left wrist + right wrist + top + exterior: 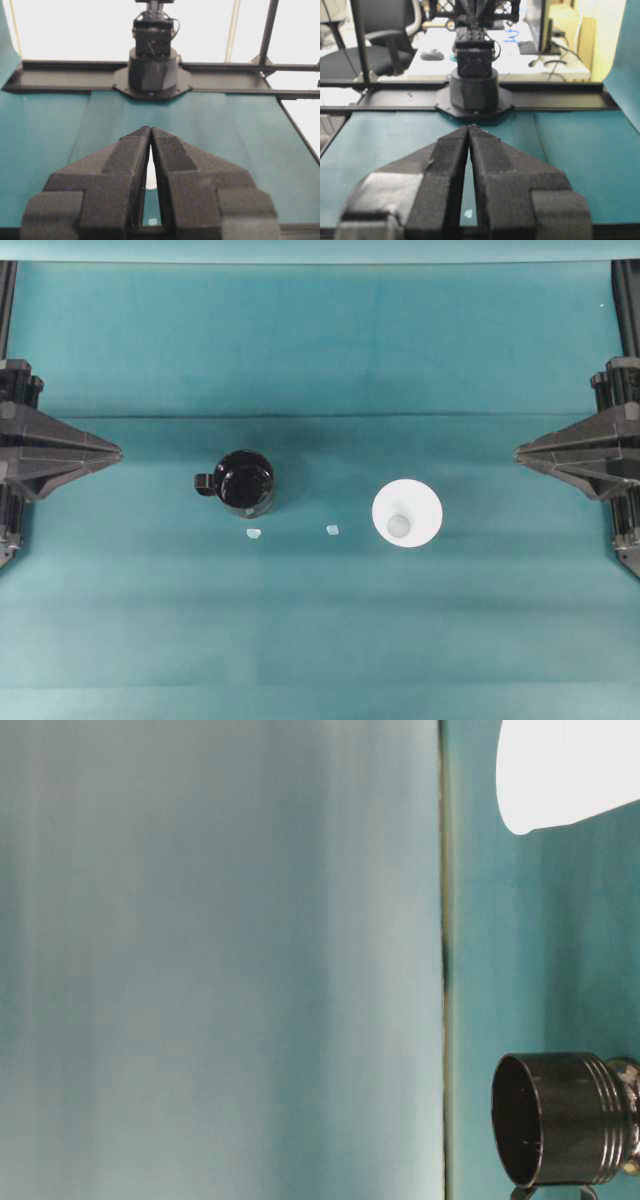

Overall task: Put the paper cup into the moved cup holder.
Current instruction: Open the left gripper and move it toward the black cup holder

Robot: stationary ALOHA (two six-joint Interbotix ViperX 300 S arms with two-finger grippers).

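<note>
Teal cloth-covered counter (320,620) spans the whole overhead view. My left tool (118,452) sits at the left edge, my right tool (518,451) at the right edge, both well apart from the objects; each wrist view shows the black foam-padded fingers (131,150) pressed together at the tips, nothing between them.

Glossy black cylindrical cup holder (244,481) stands upright left of centre, open mouth up, long axis vertical, dark interior, ribbed bands on its wall in the table-level view. Stubby side handle points toward my left arm.

Plain white tapered paper cup (407,512) stands upright right of centre, well apart from the holder, wide round rim up, smaller base on the cloth.

Two small pale scraps (254,534) lie on the cloth between the two, toward the near edge.
</note>
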